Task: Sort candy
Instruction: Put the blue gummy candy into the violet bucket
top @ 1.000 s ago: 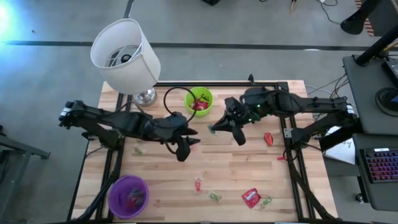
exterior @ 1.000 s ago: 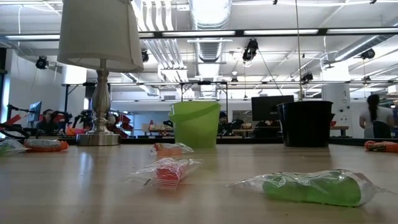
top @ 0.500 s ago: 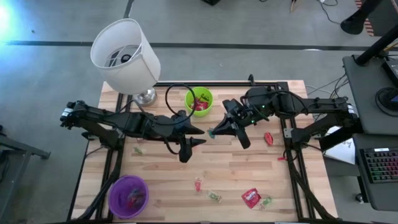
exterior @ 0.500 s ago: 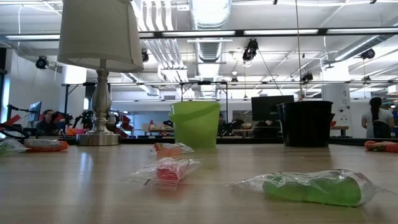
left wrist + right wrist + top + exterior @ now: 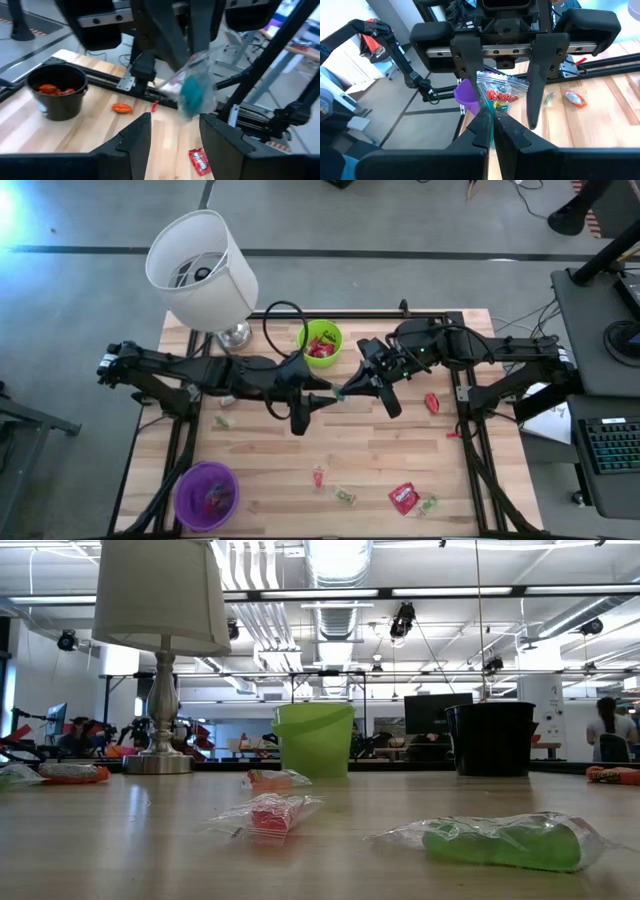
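My right gripper (image 5: 345, 391) is shut on a green candy in a clear wrapper (image 5: 498, 95), held above the middle of the table. My left gripper (image 5: 322, 397) faces it from the left and is open. Its two fingers (image 5: 469, 60) stand on either side of the wrapper (image 5: 192, 95); I cannot tell whether they touch it. More candy lies on the near part of the table: a red packet (image 5: 404, 497), a small red piece (image 5: 319, 476) and green pieces (image 5: 345, 496). Another red piece (image 5: 432, 402) lies on the right. My right gripper pinches the clear wrapper by one edge (image 5: 492, 104) between its two fingertips, coming from the table's right side and slanting slightly down. The candy sticks out beyond the fingertips toward my left gripper and is lifted clear of the table.
A green cup (image 5: 320, 343) with red candy stands at the far edge. A black cup (image 5: 57, 92) holds orange-red pieces, and a purple cup (image 5: 206, 493) stands at the near left corner. A lamp (image 5: 205, 270) rises at the far left. Bare wood lies at the table's middle (image 5: 380, 445).
My left gripper has moved right and toward the far edge, up to the candy, and has turned to point at my right gripper. My right gripper has barely moved, with the candy still in its hold.
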Available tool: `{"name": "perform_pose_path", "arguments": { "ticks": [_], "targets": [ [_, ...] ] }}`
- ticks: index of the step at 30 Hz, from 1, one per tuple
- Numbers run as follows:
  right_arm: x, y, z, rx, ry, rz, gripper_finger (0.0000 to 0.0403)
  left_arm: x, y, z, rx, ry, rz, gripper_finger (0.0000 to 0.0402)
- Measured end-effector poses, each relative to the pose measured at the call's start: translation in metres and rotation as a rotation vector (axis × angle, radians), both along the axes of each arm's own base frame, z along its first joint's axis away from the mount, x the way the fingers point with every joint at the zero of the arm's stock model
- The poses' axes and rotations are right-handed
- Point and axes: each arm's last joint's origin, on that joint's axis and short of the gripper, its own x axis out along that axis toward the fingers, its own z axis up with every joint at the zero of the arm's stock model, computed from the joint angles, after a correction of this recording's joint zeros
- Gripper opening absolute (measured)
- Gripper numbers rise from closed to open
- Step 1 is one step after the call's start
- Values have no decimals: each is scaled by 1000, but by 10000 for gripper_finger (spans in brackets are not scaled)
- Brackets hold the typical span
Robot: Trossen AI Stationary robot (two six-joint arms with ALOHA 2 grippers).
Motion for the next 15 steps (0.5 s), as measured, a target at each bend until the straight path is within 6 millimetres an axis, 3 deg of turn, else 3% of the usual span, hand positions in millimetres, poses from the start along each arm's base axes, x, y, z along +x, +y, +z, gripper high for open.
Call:
{"name": "perform_pose_path", "arguments": {
  "ticks": [11,15],
  "targets": [
    [0,0,0,-6,-7,1,9,2,5,4,-7,-44,-50,149],
    [1,0,3,-7,-34,1,9,3,7,4,-7,-44,-45,129]
  ]
}}
